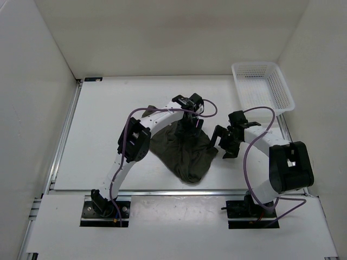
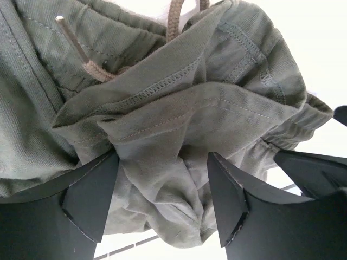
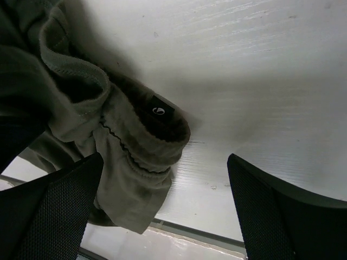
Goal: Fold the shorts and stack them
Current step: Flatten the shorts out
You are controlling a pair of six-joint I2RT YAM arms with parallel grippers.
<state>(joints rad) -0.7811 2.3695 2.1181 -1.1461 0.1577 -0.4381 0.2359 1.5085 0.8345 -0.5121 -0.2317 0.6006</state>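
Observation:
The dark olive shorts (image 1: 184,154) lie crumpled in a heap at the middle of the table. My left gripper (image 1: 193,122) is over the middle of the heap. In the left wrist view its jaws (image 2: 162,227) stand wide apart with bunched waistband fabric (image 2: 179,108) between them, and the brown drawstring (image 2: 176,19) shows above. My right gripper (image 1: 223,145) is open and empty just right of the shorts. In the right wrist view (image 3: 162,216) a rolled edge of the shorts (image 3: 130,157) lies by its left finger, with bare table between the fingers.
A white mesh basket (image 1: 262,86) stands at the back right corner. White walls enclose the table. A metal rail runs along the table's near edge (image 1: 162,190) close to the shorts' lowest corner.

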